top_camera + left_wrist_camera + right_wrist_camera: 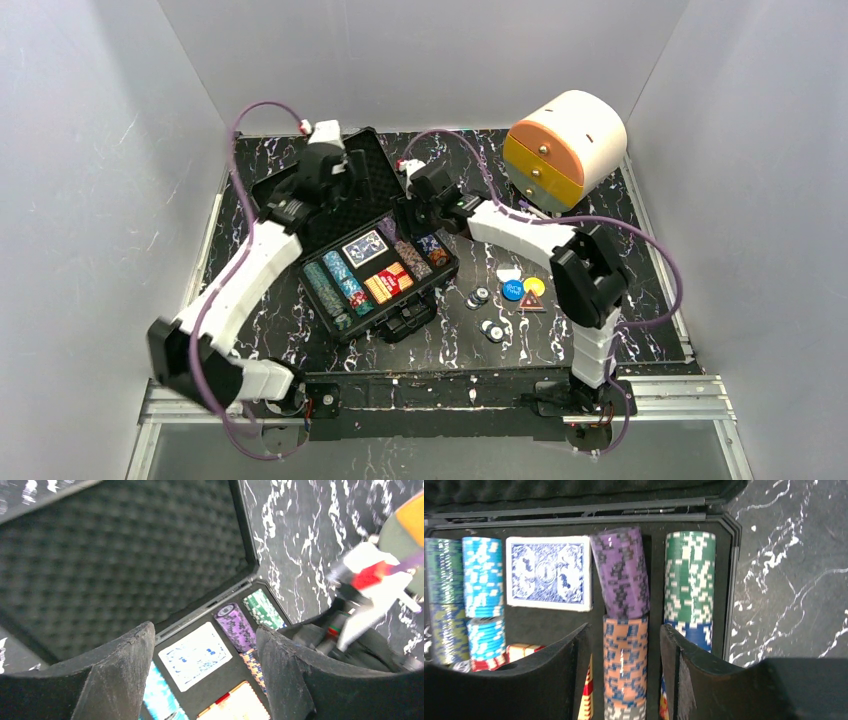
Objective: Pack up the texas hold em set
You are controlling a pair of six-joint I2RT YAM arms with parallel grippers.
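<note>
The black case (352,155) of the texas hold em set lies open, its foam lid (125,555) tilted back. Its tray holds chip rows in purple (620,572), green (690,575), light blue (483,575) and orange (625,660), plus a blue-backed card deck (549,572). My left gripper (204,629) hangs open over the tray near the lid, with nothing between its fingers. My right gripper (624,627) is open, its fingers on either side of the orange row with gaps both ways. Loose chips (481,297) and round buttons (512,290) lie on the table right of the case.
A cream-and-orange round drawer box (565,150) stands at the back right. A small brown triangle (532,302) lies beside the buttons. More loose chips (492,330) sit nearer the front. The right arm (370,580) shows close by in the left wrist view.
</note>
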